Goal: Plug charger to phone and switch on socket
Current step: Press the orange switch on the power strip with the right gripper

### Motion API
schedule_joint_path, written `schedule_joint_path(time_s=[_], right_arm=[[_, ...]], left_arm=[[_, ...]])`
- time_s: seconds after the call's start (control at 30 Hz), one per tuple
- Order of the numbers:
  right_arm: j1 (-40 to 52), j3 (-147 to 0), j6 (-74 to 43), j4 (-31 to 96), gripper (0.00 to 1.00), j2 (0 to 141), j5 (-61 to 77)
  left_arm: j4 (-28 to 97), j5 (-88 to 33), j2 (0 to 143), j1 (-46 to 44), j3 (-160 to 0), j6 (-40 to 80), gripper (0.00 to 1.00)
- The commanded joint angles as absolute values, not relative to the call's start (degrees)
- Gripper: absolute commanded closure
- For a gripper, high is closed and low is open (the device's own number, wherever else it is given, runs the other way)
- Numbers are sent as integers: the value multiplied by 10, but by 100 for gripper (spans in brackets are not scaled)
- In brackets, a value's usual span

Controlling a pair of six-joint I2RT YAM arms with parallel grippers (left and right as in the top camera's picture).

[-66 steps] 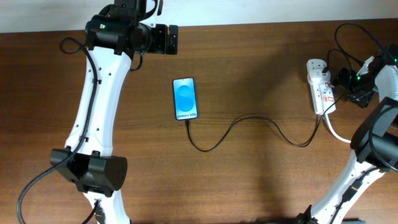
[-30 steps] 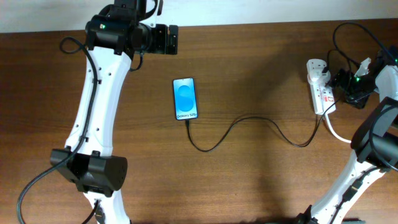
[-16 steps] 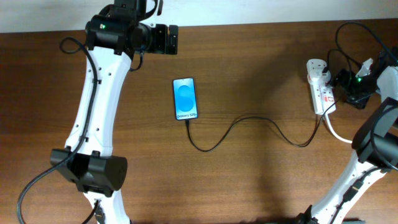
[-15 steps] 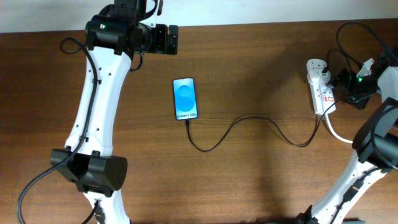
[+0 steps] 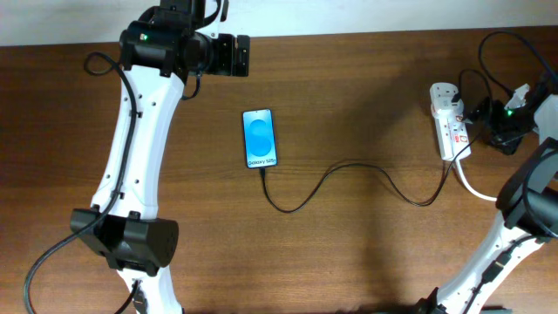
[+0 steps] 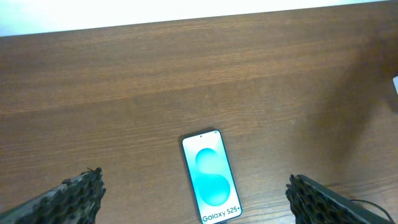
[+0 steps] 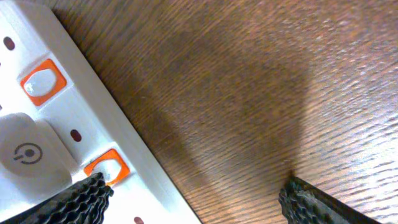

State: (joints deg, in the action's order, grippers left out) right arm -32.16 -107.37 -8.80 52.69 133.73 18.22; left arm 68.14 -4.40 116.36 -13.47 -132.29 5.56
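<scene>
You are on the second half of the job: the charger already runs to the bottom edge of the phone, left of centre in the overhead view, its tip seemingly seated. What remains is the switch on the socket near the right edge. Your right gripper is spread wide just beside the strip, holding nothing, with one fingertip at the nearer orange switch. I judge the next move to be a short, firm press on that rocker; whether it is already on, I cannot tell. Your left gripper hangs wide apart and empty at upper left. Compared with two seconds back, the right arm has edged slightly toward the right border; nothing else has moved.
</scene>
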Motion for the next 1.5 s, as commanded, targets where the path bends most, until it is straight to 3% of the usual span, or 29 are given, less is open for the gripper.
schedule_joint_path(time_s=[0.0,0.6,0.87,1.47], right_arm=[[-294,-1076,-84,530,8,1354,145],[-297,-1080,-91,520,8,1354,128],[-298,-1146,-91,568,8,1354,128],[-282,-1080,-88,528,8,1354,106]], left_arm=[[682,-40,1154,-133,-1330,51,1],[682,-40,1154,-133,-1330,51,1],[681,-40,1154,-133,-1330,51,1],[681,-40,1154,-133,-1330,51,1]])
